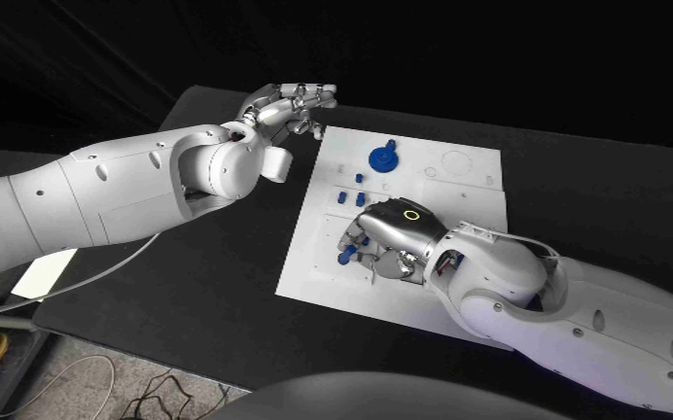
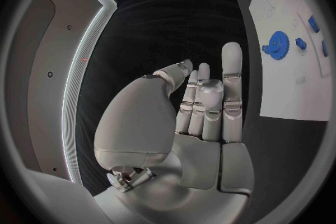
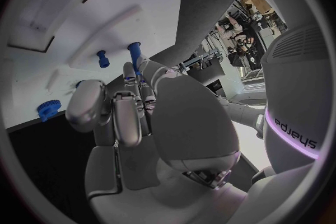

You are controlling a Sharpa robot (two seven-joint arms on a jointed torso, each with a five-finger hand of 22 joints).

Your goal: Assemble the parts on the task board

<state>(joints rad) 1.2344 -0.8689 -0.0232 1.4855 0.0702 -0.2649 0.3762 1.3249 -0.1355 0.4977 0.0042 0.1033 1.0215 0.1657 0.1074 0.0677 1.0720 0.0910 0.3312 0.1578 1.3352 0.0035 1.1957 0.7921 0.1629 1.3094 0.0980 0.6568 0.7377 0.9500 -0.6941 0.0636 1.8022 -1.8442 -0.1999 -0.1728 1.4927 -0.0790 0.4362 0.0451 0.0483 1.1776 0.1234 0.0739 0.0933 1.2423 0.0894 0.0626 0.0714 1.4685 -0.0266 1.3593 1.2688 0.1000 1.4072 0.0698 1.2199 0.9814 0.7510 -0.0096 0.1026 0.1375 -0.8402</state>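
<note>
The right silver hand (image 1: 390,243) lay curled over small blue pegs (image 1: 346,257) on the white rectangular task board (image 1: 470,196), whether gripping one I could not tell, probably placing one, while the empty left hand (image 1: 288,109) hovered, fingers apart, beyond the blue gear (image 1: 383,158).

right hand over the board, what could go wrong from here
1. The right hand sits low over the task board among small blue parts; a sideways move could knock them.
2. Its fingers hide whatever is beneath it in the head view, so a poor hold may go unnoticed.
3. The left hand hangs off the board's edge, near the blue gear, and is not steadying the board.
</note>
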